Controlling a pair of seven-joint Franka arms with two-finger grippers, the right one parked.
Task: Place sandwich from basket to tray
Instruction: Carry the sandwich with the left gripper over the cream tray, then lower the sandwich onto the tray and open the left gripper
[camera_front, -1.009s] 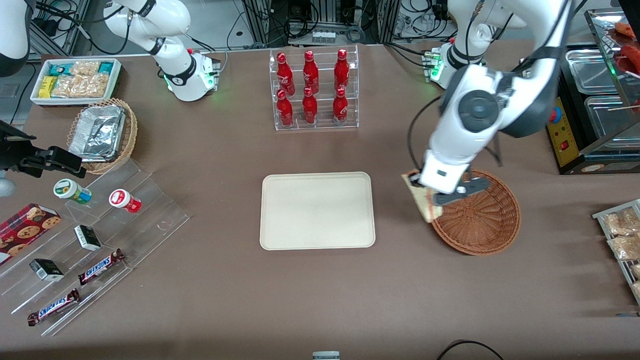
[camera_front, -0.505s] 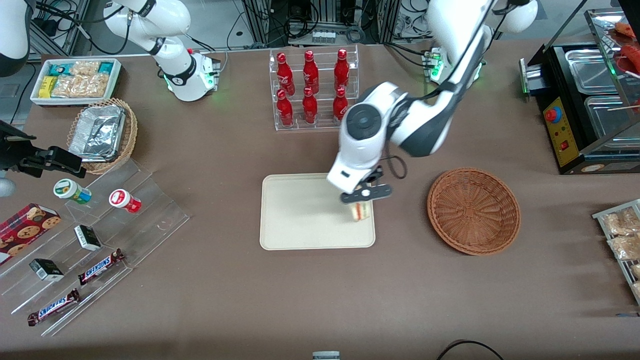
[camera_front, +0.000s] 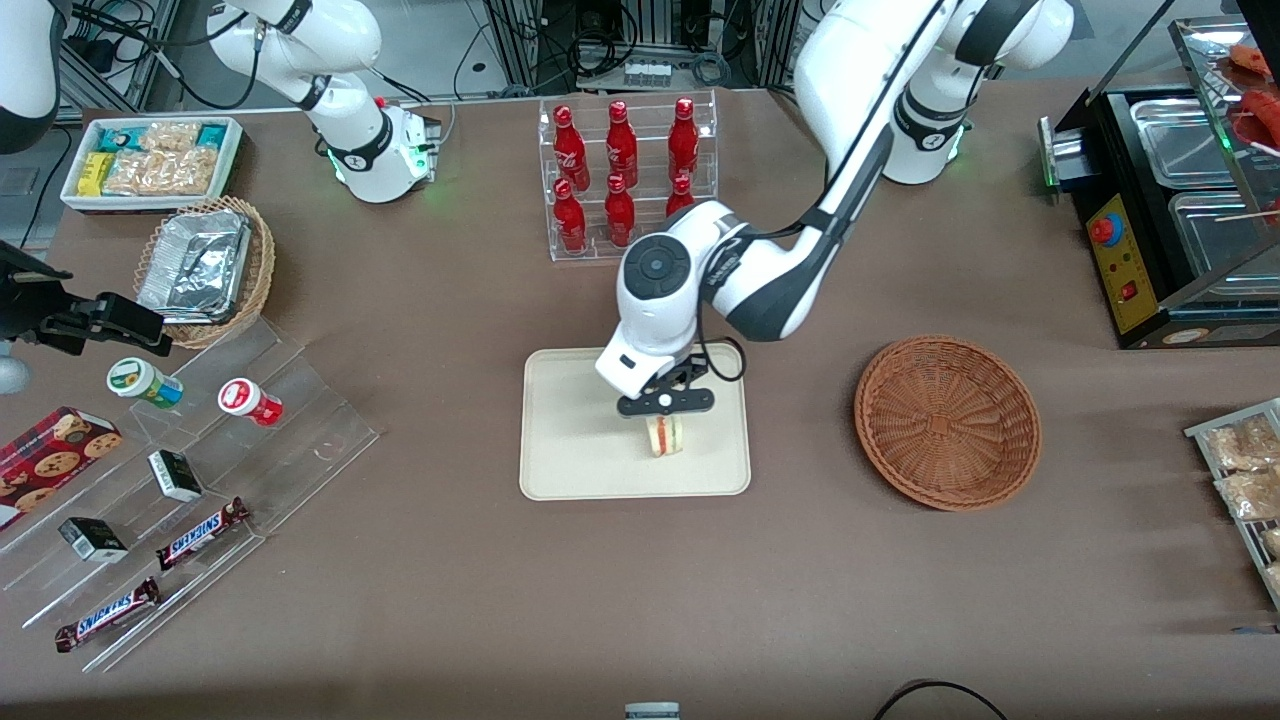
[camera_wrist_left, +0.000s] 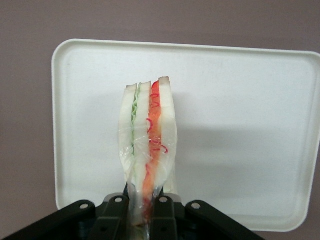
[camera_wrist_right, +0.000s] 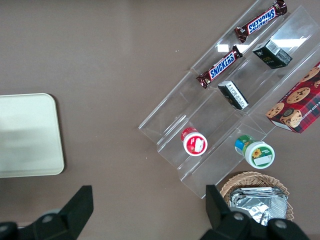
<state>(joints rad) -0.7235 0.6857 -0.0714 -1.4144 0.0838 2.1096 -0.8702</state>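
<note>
Over tray: gripper, pinched sandwich.

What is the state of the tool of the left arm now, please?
Left arm tool: closed on the sandwich, holding it above the tray; the basket holds nothing.

Front camera: high, looking steeply down on the whole table from about 6 o'clock toward the arm bases at 12. Left wrist camera: close, aimed straight down past the gripper and its sandwich onto the tray. Right wrist camera: downward, farther off, sharing the tray corner and the front view's snack shelves.
</note>
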